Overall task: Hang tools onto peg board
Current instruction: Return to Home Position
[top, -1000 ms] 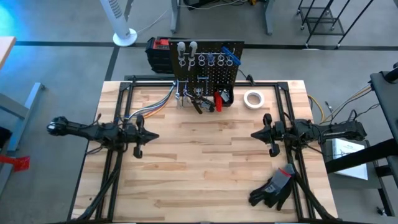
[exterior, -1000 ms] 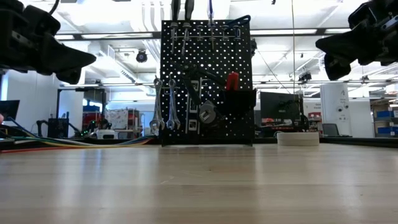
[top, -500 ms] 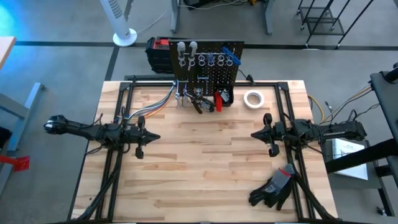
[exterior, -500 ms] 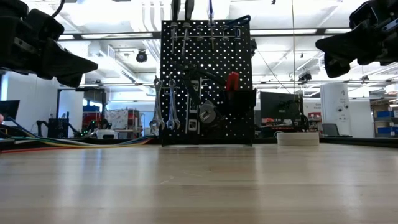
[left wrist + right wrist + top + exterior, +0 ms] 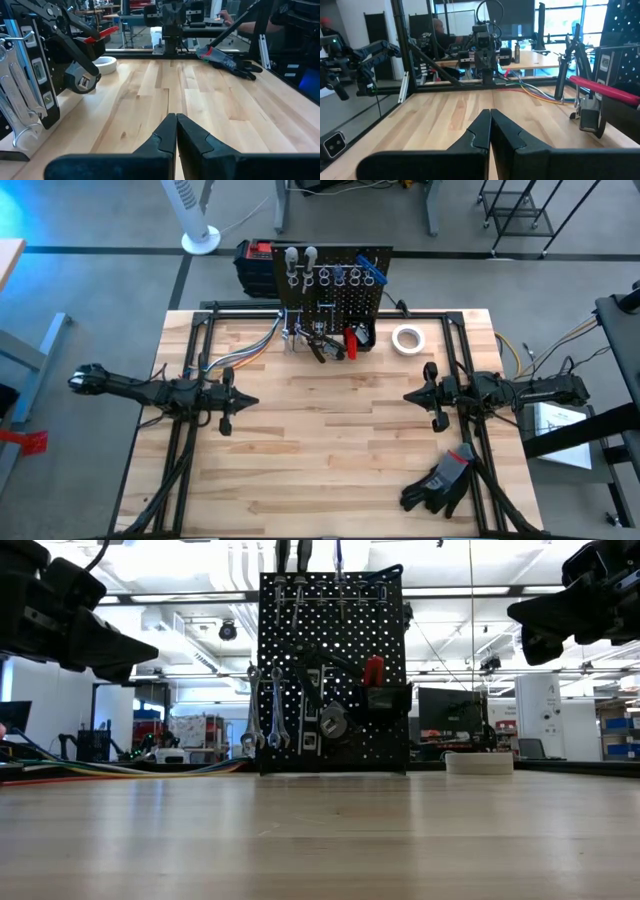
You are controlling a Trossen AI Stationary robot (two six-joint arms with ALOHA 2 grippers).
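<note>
**Left gripper** [image 5: 246, 401]: closed. In the wrist view its fingers [image 5: 162, 134] meet tip to tip with nothing held between them. It hangs above the left half of the table [image 5: 330, 480], clear of the surface, and points toward the middle.

**Right gripper** [image 5: 408, 396]: also closed and empty, with its fingers [image 5: 479, 129] pressed together. It hangs above the right half of the table and points back at the left gripper. The two are level with each other and well apart.

**Peg board** [image 5: 345, 635]: upright at the middle of the table's far edge, well apart from both grippers. The following tools are on it.
- Screwdrivers [image 5: 292, 256] stand in the ring hooks along the top.
- A blue-handled tool [image 5: 372, 270] lies at the top corner on the right-arm side.
- Two silver wrenches [image 5: 264, 712] hang side by side at the edge on the left-arm side.
- Black pliers [image 5: 308, 668] hang near the centre, with a round tape-measure-like tool [image 5: 333, 722] just below them.
- A red-handled tool [image 5: 373, 670] stands in the small black bin [image 5: 388, 702] on the right-arm side.

**Other items:**
- A white tape roll [image 5: 406, 339] lies flat on the table just beside the board, on the right-arm side.
- Black gloves [image 5: 438, 482] lie at the near right corner of the table.
- A red-and-black box [image 5: 254, 264] sits behind the board, off the table.
</note>
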